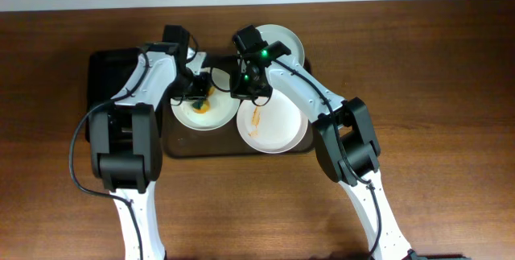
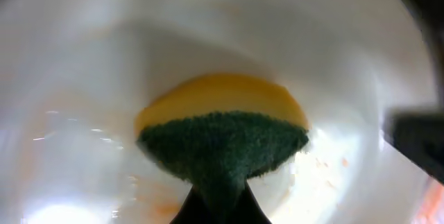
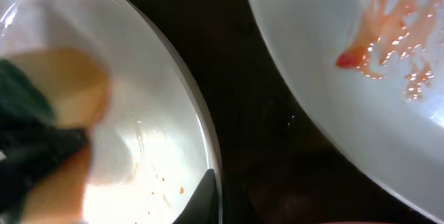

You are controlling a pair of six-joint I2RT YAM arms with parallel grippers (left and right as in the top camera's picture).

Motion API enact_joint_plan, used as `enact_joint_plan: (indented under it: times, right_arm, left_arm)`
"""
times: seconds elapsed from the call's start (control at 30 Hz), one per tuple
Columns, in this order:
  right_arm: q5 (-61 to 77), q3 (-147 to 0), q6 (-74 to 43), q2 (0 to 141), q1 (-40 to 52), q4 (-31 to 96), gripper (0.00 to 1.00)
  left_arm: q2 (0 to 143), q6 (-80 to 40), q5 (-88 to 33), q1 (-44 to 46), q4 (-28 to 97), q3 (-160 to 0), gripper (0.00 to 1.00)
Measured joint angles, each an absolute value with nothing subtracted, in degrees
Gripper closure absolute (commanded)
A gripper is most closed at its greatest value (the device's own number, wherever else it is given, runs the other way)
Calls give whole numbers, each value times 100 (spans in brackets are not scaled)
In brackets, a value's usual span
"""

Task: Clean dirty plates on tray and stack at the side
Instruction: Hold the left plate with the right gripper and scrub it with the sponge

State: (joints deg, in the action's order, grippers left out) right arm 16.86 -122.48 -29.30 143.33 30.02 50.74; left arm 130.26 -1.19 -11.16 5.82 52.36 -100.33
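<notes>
**Sponge on a dirty plate**

The left gripper (image 2: 217,211) pinches a sponge (image 2: 222,130). The green side is near the fingers and the yellow side is past it. The sponge rests in the first plate (image 2: 83,64), which has faint orange marks.

One dark finger (image 3: 202,197) of the right gripper (image 1: 245,84) sits at this plate's rim. I cannot tell if the fingers squeeze it. Just beside them lies the second plate (image 3: 326,106), streaked with red sauce (image 3: 388,33). The dark tray (image 1: 205,142) is under both plates. The third plate (image 1: 286,43) lies beyond the right fingers.

L arm is reaching fwd, elbow bent, left gripper (image 1: 198,91) pinching a sponge (image 2: 222,148). R arm is angling inward, right gripper (image 1: 246,83) sitting at plate (image 3: 139,113) rim, closure unclear.
</notes>
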Motion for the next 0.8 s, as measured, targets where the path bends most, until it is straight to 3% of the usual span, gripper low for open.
enact_joint_plan:
  times: [0.07,0.2,0.37,0.47,0.63,0.67,0.8]
  right_arm:
    - [1686,-12248,-2928,14335,3002,5074,96]
    - [1811,-12248,-2891,14346,3035,5052,96]
    - [1872,-12248,-2847,14346,2899,5105,96]
    - [2292,-12245,-2853,14376,2880,4987,96]
    - [2523,-12245,-2869,14407,2823,4921,96]
    - [2536,-12243,-2873,14407,2821,4921,96]
    - [2685,-12243,-2873,14409,2818,4836,96]
  left_arm:
    - [13026,-1387,366,602,5599,-10127,99]
    - [13041,-1806,1085,687,6110,-10143,99]
    - [13056,543,-1260,803,5588,-10110,99]
    - [13091,729,-1389,888,4580,-10082,99]
    - [13111,803,-1352,991,4598,-10086,99]
    - [13111,786,-1175,1063,4602,-10090,99]
    - [13139,-650,1570,985,4294,-10103,99]
